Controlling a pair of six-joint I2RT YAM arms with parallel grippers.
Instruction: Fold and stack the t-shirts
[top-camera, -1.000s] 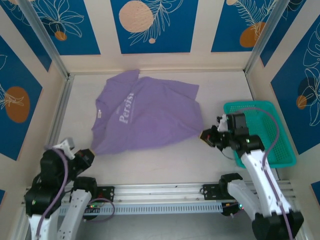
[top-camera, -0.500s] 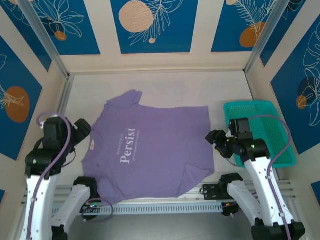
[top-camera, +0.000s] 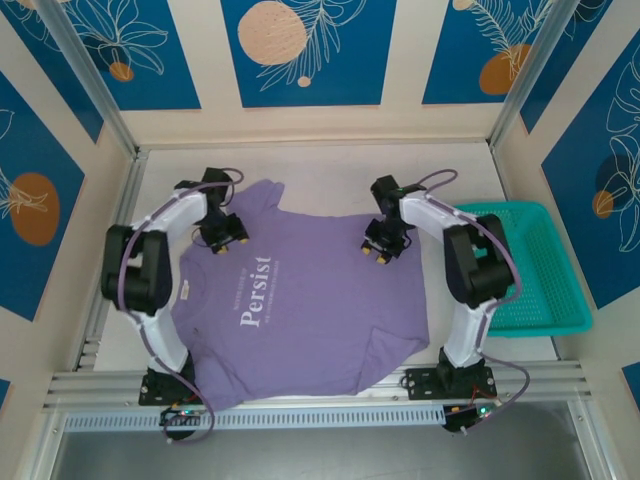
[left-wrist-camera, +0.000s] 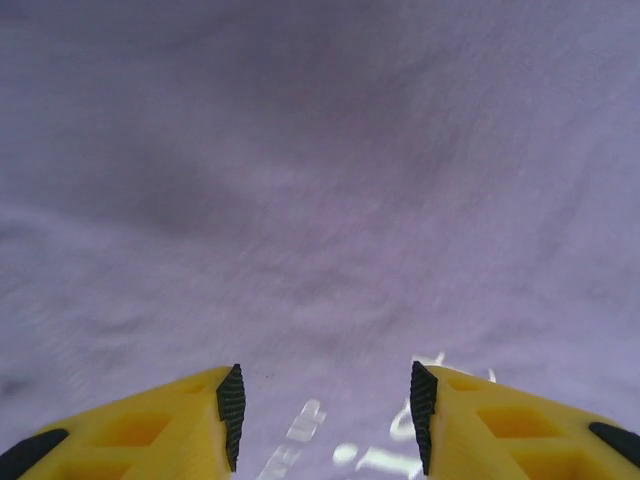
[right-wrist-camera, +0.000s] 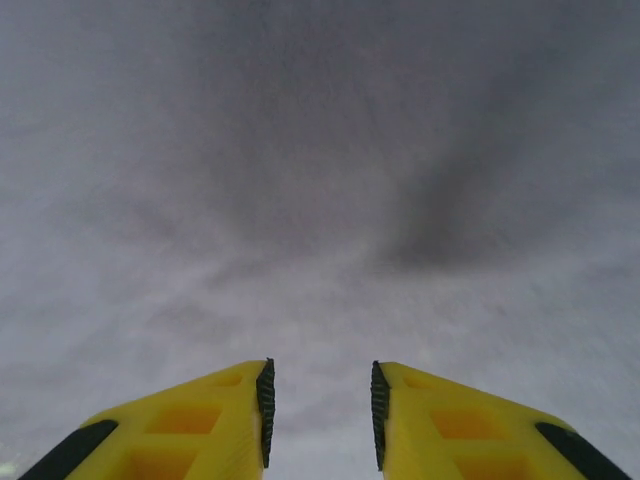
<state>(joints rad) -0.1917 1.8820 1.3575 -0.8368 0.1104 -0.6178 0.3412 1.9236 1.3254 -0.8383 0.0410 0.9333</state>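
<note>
You read "Persist" in white on the t-shirt (top-camera: 320, 310), just base-side of the left gripper (top-camera: 224, 243); the smaller line alongside is illegible.

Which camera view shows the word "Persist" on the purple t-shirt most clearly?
The top external view: the whole "Persist" lettering reads clearly on the spread lavender t-shirt. The left wrist view catches a few blurred white strokes of it; the right wrist view looks at plain cloth close up.
</note>
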